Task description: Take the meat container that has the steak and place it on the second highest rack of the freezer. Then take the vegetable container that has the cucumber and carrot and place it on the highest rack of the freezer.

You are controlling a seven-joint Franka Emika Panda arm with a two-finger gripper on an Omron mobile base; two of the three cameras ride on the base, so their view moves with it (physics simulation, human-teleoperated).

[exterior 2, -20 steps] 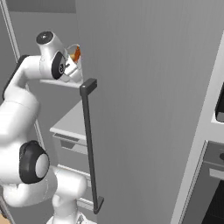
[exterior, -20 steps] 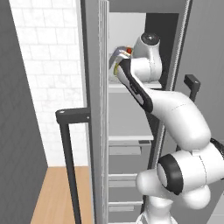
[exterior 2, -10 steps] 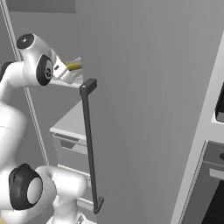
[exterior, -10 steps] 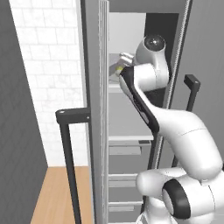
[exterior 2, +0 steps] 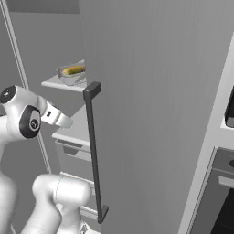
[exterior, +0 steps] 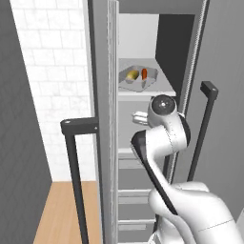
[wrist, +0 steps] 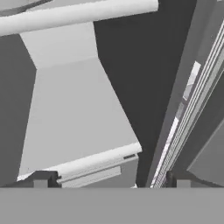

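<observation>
Claw (wrist: 109, 181) dropped back from shelf | released, empty | vegetable container (exterior: 138, 78) on rack above it

The vegetable container (exterior: 138, 77) sits on the highest rack (exterior: 145, 92) inside the freezer (exterior: 138, 43), with the cucumber (exterior: 132, 75) at 9 o'clock of the carrot (exterior: 144, 74) in it. The claw (exterior: 138, 116) hangs below that rack, at 6 o'clock from the container, above the second rack (exterior 2: 78, 129). The freezer door (exterior 2: 155, 105) stands open at 9 o'clock, its handle (exterior 2: 95, 151) facing away from the arm.
</observation>
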